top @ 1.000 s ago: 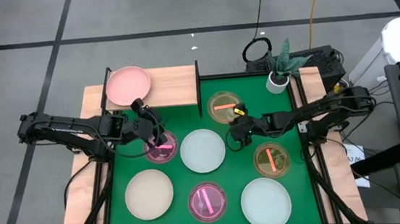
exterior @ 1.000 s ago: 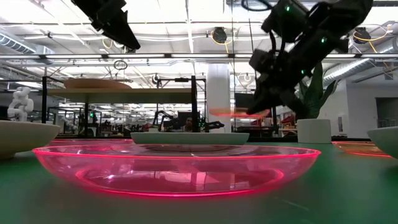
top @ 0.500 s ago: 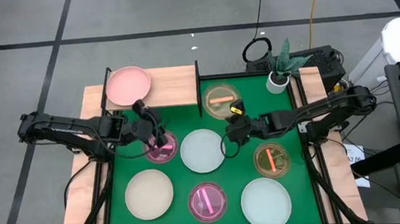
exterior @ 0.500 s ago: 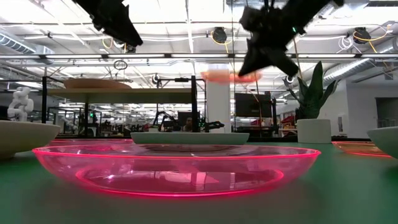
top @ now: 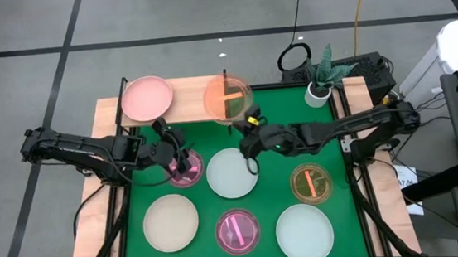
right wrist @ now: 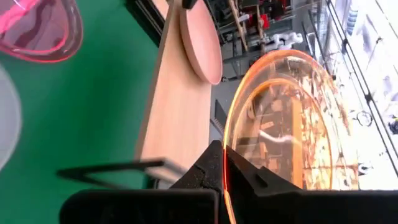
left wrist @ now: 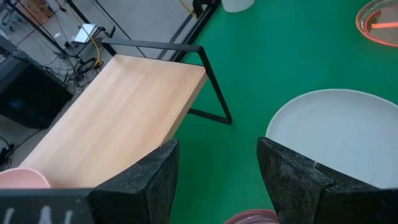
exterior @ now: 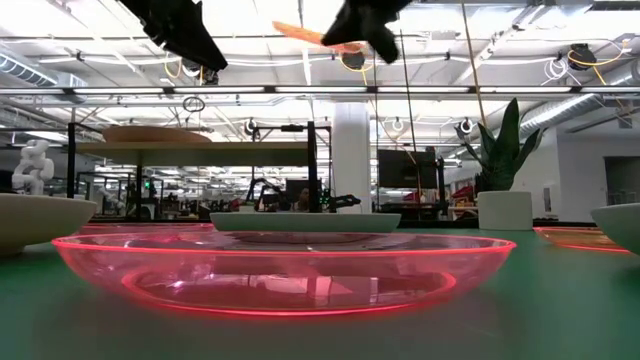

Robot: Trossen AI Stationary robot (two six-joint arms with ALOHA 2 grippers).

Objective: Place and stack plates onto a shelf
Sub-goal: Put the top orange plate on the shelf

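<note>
My right gripper (top: 248,127) is shut on a translucent amber plate (top: 228,98) with an orange stripe. It holds the plate high over the right end of the light-wood shelf (top: 184,95). A pink plate (top: 147,96) lies flat on the shelf's left end. My left gripper (top: 175,154) is open and hovers above a magenta plate (top: 186,172) on the green table, touching nothing. In the left wrist view the left gripper (left wrist: 217,168) faces the shelf (left wrist: 118,118). A pale mint-white plate (top: 232,172) lies between the two grippers. My right gripper pinches the amber plate by its rim (right wrist: 227,163), on the edge nearest the table's near side, between the two fingers. The fingers come from the table's right. The plate is lifted clear; in the low view the amber plate (exterior: 305,33) tilts.
On the green table lie a cream plate (top: 171,223), a second magenta plate (top: 237,232), another mint-white plate (top: 304,232) and a second amber plate (top: 310,183). A white plant pot (top: 317,93) stands at the far right corner. The shelf's black leg frame (left wrist: 208,81) rises at its right end.
My right gripper has lifted the amber plate off the table's far part and carried it up and leftward, over the shelf's right end. The plate now hangs clear and tilted. My left gripper has stayed above the magenta plate.
</note>
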